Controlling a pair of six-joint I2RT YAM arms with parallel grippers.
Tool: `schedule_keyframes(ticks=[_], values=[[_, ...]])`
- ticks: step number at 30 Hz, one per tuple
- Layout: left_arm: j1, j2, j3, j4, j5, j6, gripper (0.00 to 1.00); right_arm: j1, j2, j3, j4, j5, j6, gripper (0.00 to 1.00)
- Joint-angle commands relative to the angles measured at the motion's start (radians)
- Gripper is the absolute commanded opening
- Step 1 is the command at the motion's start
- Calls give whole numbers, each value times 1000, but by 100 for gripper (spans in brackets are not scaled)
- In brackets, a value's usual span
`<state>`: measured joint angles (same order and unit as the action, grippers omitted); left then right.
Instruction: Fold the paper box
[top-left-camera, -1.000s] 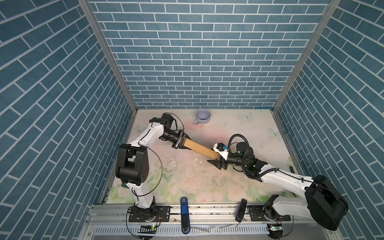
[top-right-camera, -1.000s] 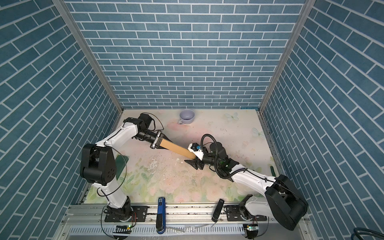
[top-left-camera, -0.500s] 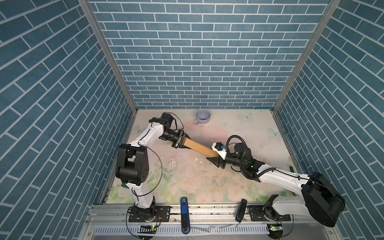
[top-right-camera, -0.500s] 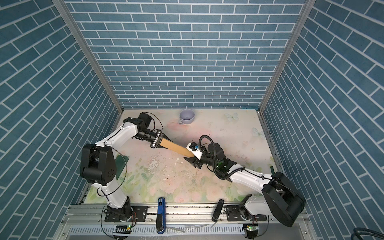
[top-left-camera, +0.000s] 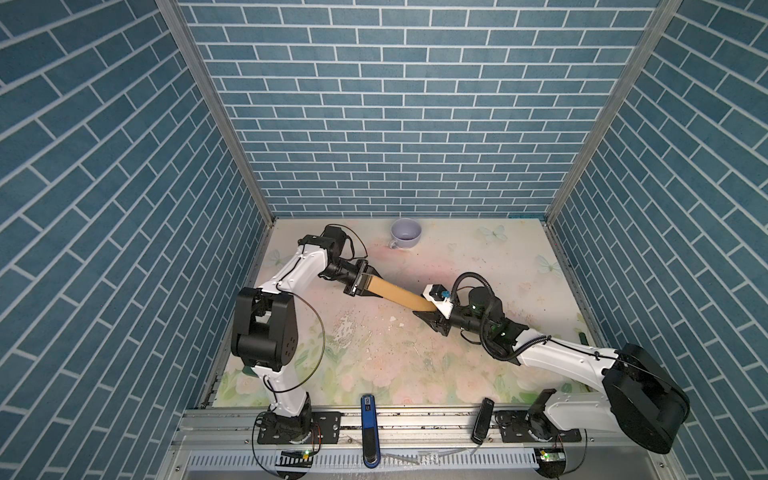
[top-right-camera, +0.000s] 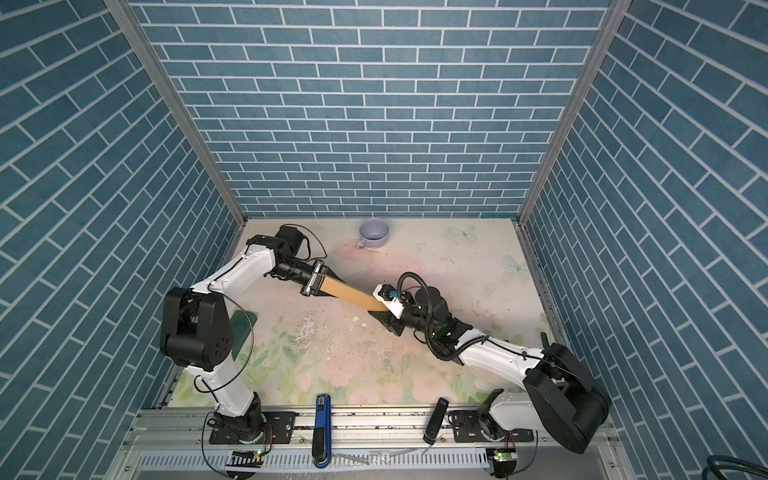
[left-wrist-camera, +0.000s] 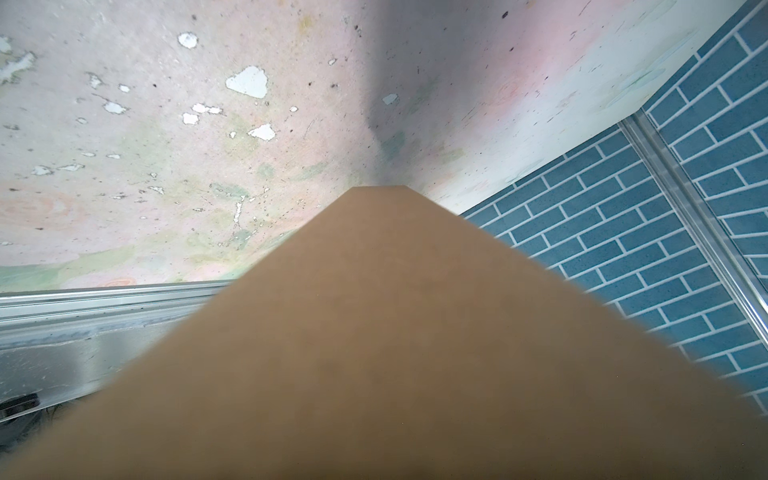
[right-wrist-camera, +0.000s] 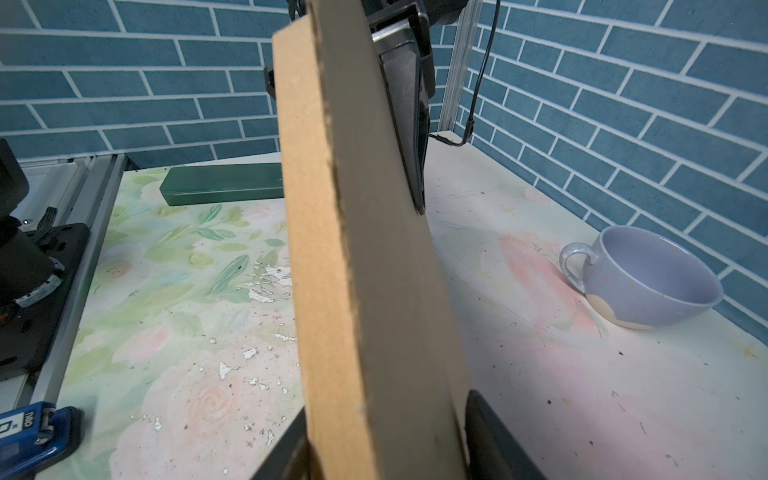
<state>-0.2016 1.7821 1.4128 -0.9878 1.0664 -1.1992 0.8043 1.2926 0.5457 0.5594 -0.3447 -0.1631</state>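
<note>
The paper box (top-left-camera: 401, 293) (top-right-camera: 353, 295) is a flat brown cardboard piece held on edge above the table, slanting between the two arms. My left gripper (top-left-camera: 368, 284) (top-right-camera: 322, 284) is shut on its far-left end; one of its black fingers (right-wrist-camera: 409, 124) lies flat on the box face. My right gripper (top-left-camera: 428, 309) (top-right-camera: 384, 316) (right-wrist-camera: 386, 415) straddles the other end, a dark finger beside each broad face, still closing. In the left wrist view the paper box (left-wrist-camera: 374, 332) fills the lower half and hides that gripper's jaws.
A lilac mug (top-left-camera: 406, 234) (right-wrist-camera: 648, 278) stands near the back wall. A dark green flat board (top-right-camera: 243, 328) (right-wrist-camera: 220, 189) lies by the left arm's base. A blue tool (top-left-camera: 369, 432) and a black one (top-left-camera: 482, 426) rest on the front rail.
My right gripper has shifted slightly at the box's end and its jaws have narrowed onto it. The left arm and the box have held still.
</note>
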Motion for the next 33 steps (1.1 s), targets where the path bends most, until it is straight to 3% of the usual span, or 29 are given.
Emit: schedule_keyframes(ticks=[1,9,33], values=[[-6,-27,-8,20,40,-13,1,19,7,-28,45,8,-15,50],[-7,-22,-6,20,40,-11,5,22,4,-28,37,15,-26,43],[14,45,39,-3,31,83,44,27,-57,-22,-74,53,-53,37]])
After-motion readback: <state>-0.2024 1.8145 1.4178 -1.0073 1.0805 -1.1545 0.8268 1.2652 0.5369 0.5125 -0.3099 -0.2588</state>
